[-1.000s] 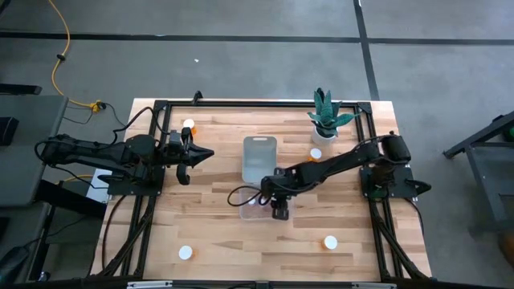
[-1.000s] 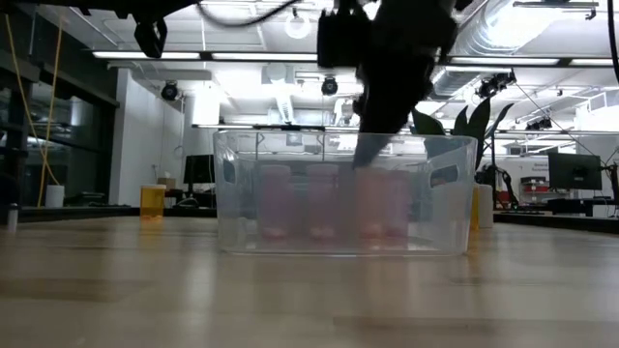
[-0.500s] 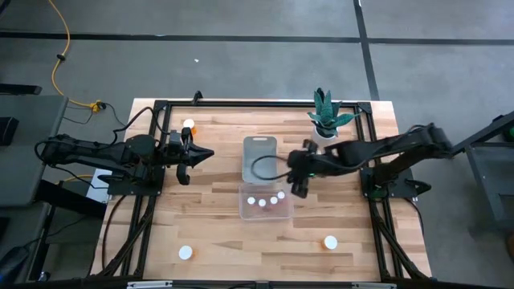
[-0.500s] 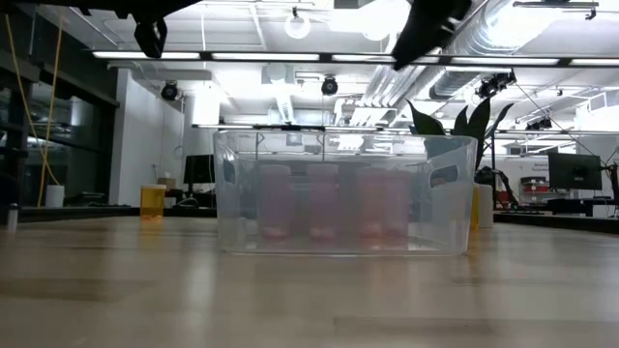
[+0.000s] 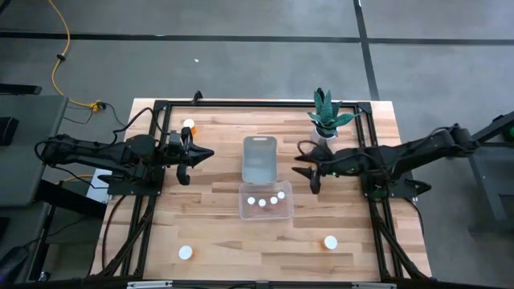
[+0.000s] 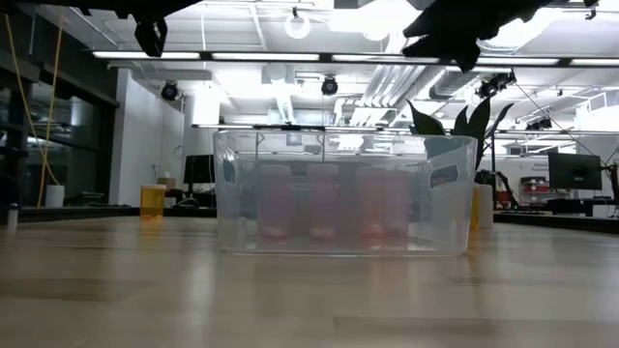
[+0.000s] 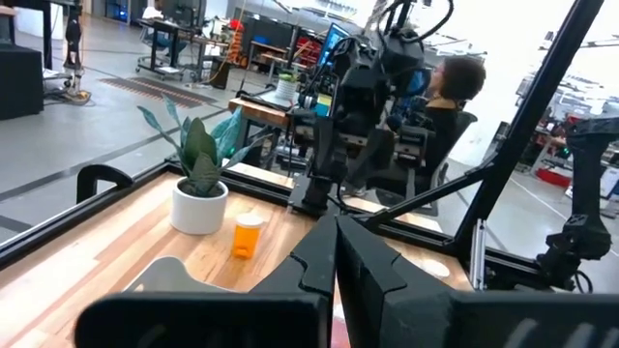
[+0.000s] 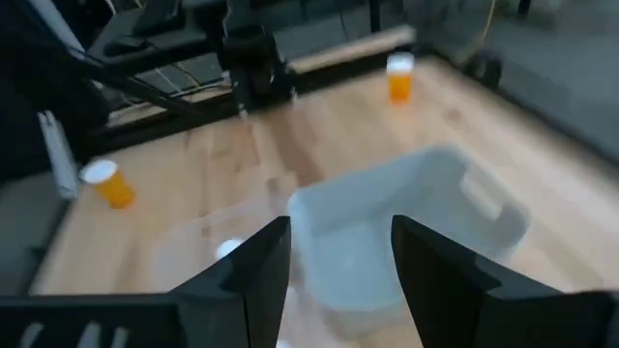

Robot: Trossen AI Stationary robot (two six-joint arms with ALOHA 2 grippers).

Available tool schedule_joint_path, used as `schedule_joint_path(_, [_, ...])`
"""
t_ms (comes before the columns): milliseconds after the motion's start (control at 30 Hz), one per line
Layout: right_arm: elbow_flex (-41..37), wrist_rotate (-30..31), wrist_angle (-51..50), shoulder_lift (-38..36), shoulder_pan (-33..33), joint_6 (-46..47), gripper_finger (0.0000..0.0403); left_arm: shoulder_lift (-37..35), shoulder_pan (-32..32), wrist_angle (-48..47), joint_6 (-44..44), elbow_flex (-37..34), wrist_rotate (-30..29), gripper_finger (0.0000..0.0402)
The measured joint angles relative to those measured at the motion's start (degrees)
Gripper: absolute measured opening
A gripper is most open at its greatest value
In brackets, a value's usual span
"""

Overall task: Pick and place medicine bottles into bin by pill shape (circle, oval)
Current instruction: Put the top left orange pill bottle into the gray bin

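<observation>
High view: right gripper point(image 5: 312, 178), fingers spread and empty, hovers beside the clear bin point(image 5: 266, 201) holding four medicine bottles point(image 5: 263, 202), while left gripper point(image 5: 193, 158), fingers closed, waits at table's left.

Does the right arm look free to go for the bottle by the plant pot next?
Probably yes. The right gripper is open and empty, the bottle stands alone beside the plant pot, nothing between.
</observation>
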Motion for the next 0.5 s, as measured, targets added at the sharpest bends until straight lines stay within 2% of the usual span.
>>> schedule_joint_path(133, [-0.29, 3.32, 3.37, -0.65, 0.00, -2.79, 0.0174, -0.01, 0.00, -0.13, 0.31, 0.00, -0.02, 0.0004])
schedule_joint_path(367, [-0.26, 1.92, 6.02, -0.62, -0.02, -4.76, 0.0166, 0.00, -0.01, -0.24, 2.41, 0.00, -0.15, 0.0011])
schedule_joint_path(433, [-0.26, -0.41, 6.09, -0.62, -0.02, -4.69, 0.0138, -0.01, 0.00, -0.24, 2.42, 0.00, -0.17, 0.0014])
schedule_joint_path(500, [-0.26, -2.66, 6.07, -0.62, -0.02, -3.86, 0.0087, -0.01, 0.00, -0.24, 2.66, 0.00, -0.17, 0.0016])
